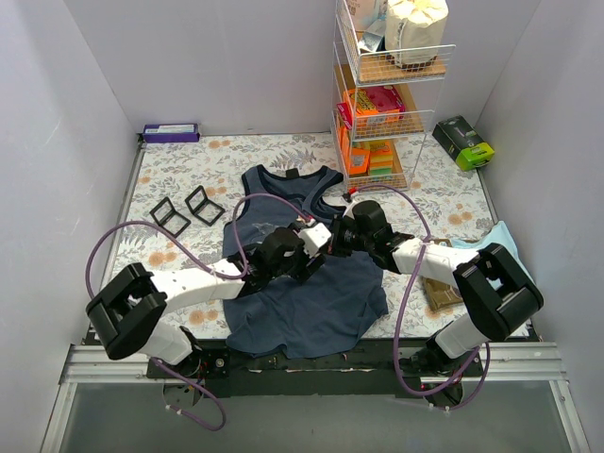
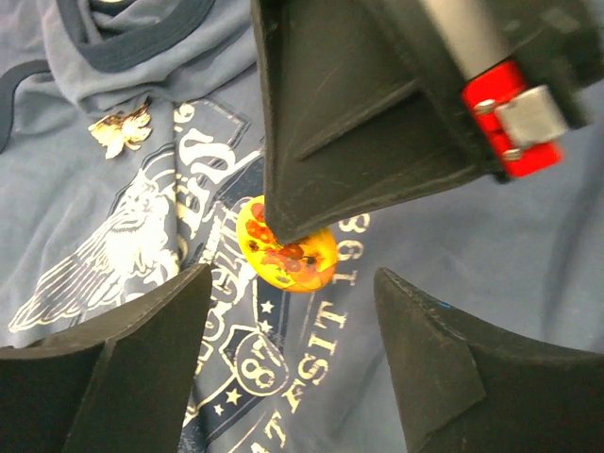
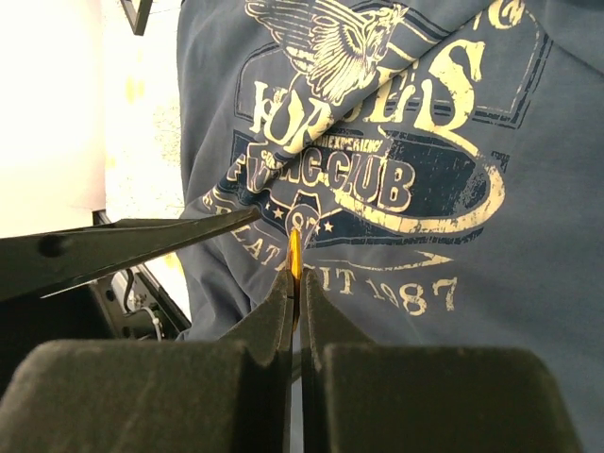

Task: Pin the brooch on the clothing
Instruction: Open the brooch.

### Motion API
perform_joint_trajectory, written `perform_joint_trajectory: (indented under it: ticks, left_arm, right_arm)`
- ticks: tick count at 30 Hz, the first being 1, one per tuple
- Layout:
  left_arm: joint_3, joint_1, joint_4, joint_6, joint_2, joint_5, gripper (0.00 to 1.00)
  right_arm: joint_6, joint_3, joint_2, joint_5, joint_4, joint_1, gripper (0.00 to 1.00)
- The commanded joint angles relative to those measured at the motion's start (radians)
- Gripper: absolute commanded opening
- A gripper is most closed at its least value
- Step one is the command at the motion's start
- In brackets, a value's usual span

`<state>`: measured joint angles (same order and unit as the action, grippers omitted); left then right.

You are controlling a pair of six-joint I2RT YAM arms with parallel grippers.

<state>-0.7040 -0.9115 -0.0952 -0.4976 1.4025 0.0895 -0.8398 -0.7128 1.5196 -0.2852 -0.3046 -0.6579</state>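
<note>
**A:** How far along is the pinning?

**B:** Not finished, by my reading. The clothing [image 1: 311,302] lies flat and face up on the flowered surface [image 1: 179,170], with both arms meeting over its chest. The brooch [image 2: 288,255], a round yellow-and-orange piece, sits at the tip of the right fingers [image 3: 255,330], which are clamped on it. In the right wrist view it shows only as a thin yellow edge between them.

**A:** Where is it against the shirt?

**B:** Over the lower part of the pale chest print [image 3: 377,160], by the small lettering under the big word. I can't tell whether it touches the cloth or hangs just above it. The pin itself is hidden, so I can't say whether it has gone through the fabric.

**A:** And the other arm?

**B:** The left fingers [image 2: 142,340] are spread apart and hold nothing. They sit low over the shirt, one on each side of the brooch.

**A:** Is that a second ornament near the neckline?

**B:** Yes, a small gold leaf-shaped pin [image 2: 120,130] rests on the cloth below the dark neck trim, well apart from the round one. I can't tell whether it is fastened.

**A:** So what's done and what's left?

**B:** The brooch is picked up and brought to the chest. What seems left is pushing the pin through, closing the clasp and letting go
</note>
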Motion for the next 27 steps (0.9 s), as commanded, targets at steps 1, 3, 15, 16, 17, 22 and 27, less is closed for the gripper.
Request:
perform_joint_trajectory:
  ticks: [1, 3, 15, 16, 17, 22, 27]
  left_arm:
    - [-0.035, -0.033, -0.018, 0.042, 0.056, 0.168, 0.65]
    - [-0.051, -0.052, -0.018, 0.048, 0.081, 0.199, 0.60]
    - [-0.074, -0.105, -0.092, 0.060, 0.135, 0.337, 0.51]
    - [-0.068, -0.105, -0.101, 0.059, 0.130, 0.339, 0.50]
    - [-0.068, -0.105, -0.104, 0.057, 0.124, 0.343, 0.48]
    - [-0.066, -0.105, -0.107, 0.053, 0.112, 0.334, 0.34]
    - [-0.063, -0.109, -0.107, 0.050, 0.112, 0.309, 0.26]
  right_arm:
    - [-0.030, -0.042, -0.039, 0.015, -0.013, -0.006, 0.01]
    - [-0.036, -0.039, -0.039, 0.012, -0.016, -0.006, 0.01]
    - [-0.045, -0.024, -0.044, 0.021, -0.018, -0.006, 0.01]
    - [-0.045, -0.025, -0.042, 0.021, -0.019, -0.006, 0.01]
    - [-0.045, -0.025, -0.039, 0.020, -0.019, -0.006, 0.01]
    - [-0.048, -0.025, -0.032, 0.015, -0.021, -0.006, 0.01]
    - [-0.053, -0.022, -0.035, 0.030, -0.021, -0.006, 0.01]
